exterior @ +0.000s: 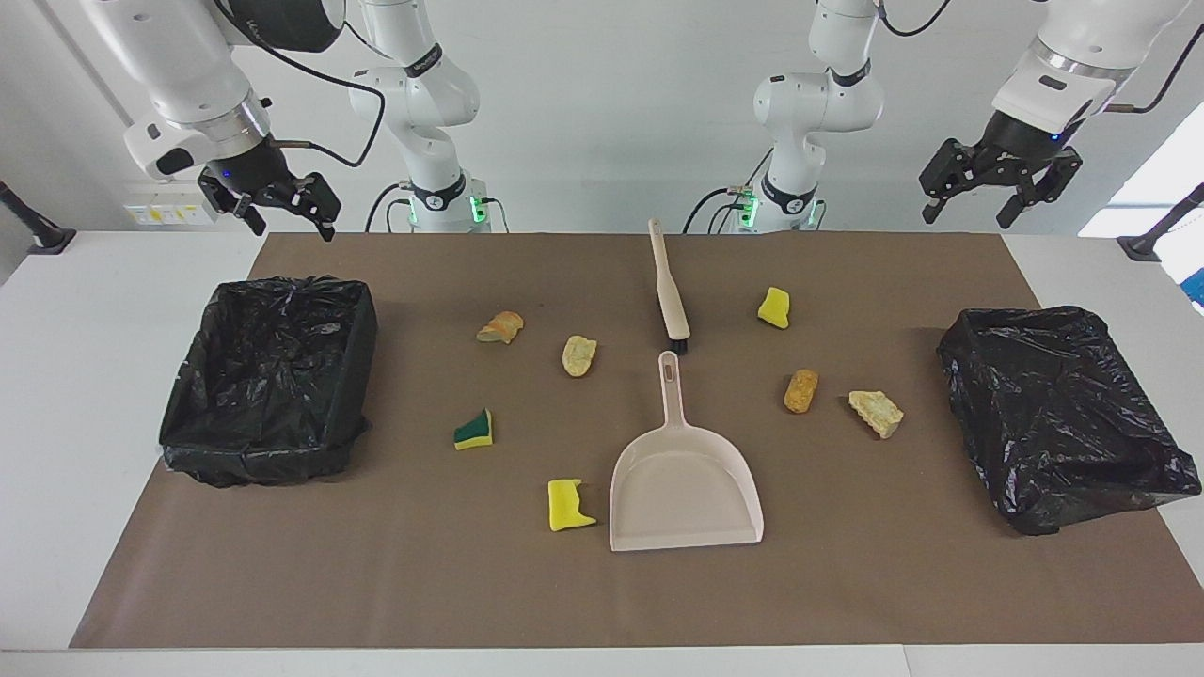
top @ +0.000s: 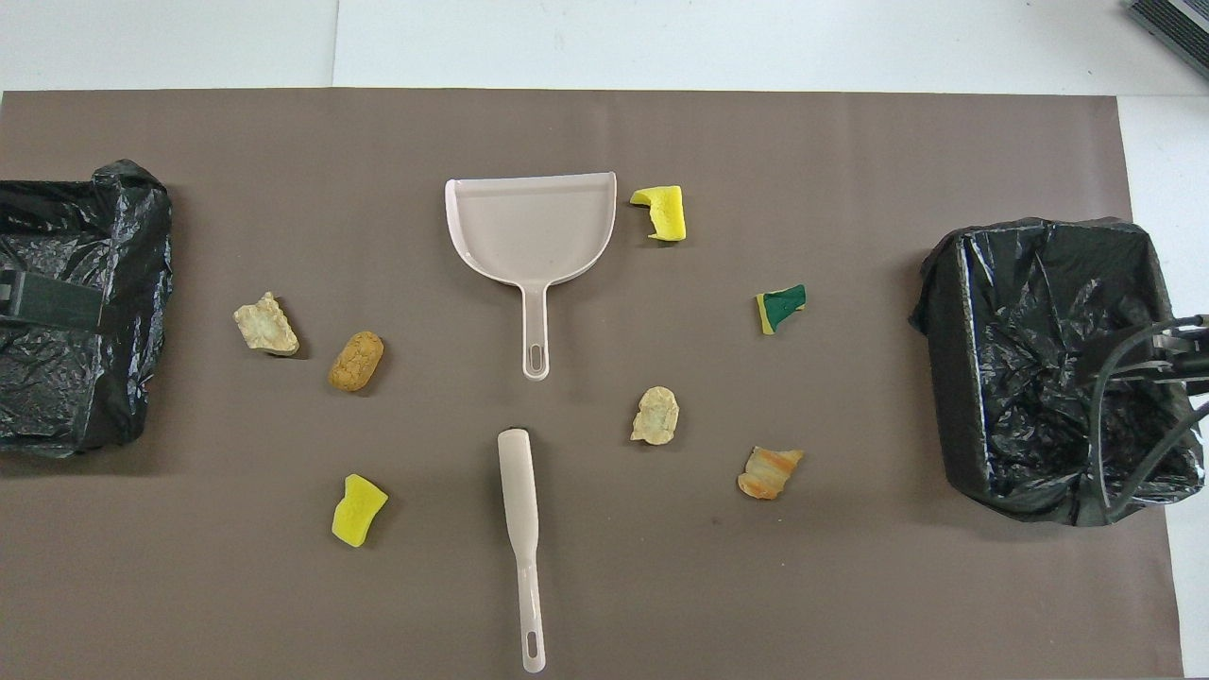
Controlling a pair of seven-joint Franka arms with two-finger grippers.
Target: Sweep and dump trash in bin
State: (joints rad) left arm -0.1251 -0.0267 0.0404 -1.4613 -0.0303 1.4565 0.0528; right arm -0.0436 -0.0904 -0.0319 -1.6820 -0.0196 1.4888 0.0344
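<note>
Layout before sweeping begins. The dustpan (exterior: 684,489) serves as the landmark at the middle of the brown mat (exterior: 602,602). Its handle runs toward the robots and its open mouth faces away from them — a placement that, by judgement, leaves the handle reachable by either arm. The brush (exterior: 669,287) lies just nearer the robots than the dustpan's handle, apart from it, on almost the same line: bristle end toward the pan, handle tip toward the robots.

The trash lies scattered around the dustpan, none of it in the pan. A yellow sponge bit (exterior: 568,505) sits just beside the pan's wall, and the green-and-yellow wedge (exterior: 474,430) lies farther toward the right arm's end. The striped bread chunk (exterior: 500,327) and a tan chunk (exterior: 578,355) are nearer the robots on that end. Toward the left arm's end lie a second yellow bit (exterior: 773,307), an orange-brown chunk (exterior: 801,390) and a pale chunk (exterior: 876,413).

Two black-lined bins flank the pan — one (exterior: 268,376) at the right arm's end, one (exterior: 1063,414) at the left arm's.

The right gripper (exterior: 282,212) and the left gripper (exterior: 988,193) hang raised, each near its own bin, fingers spread wide, holding nothing.
</note>
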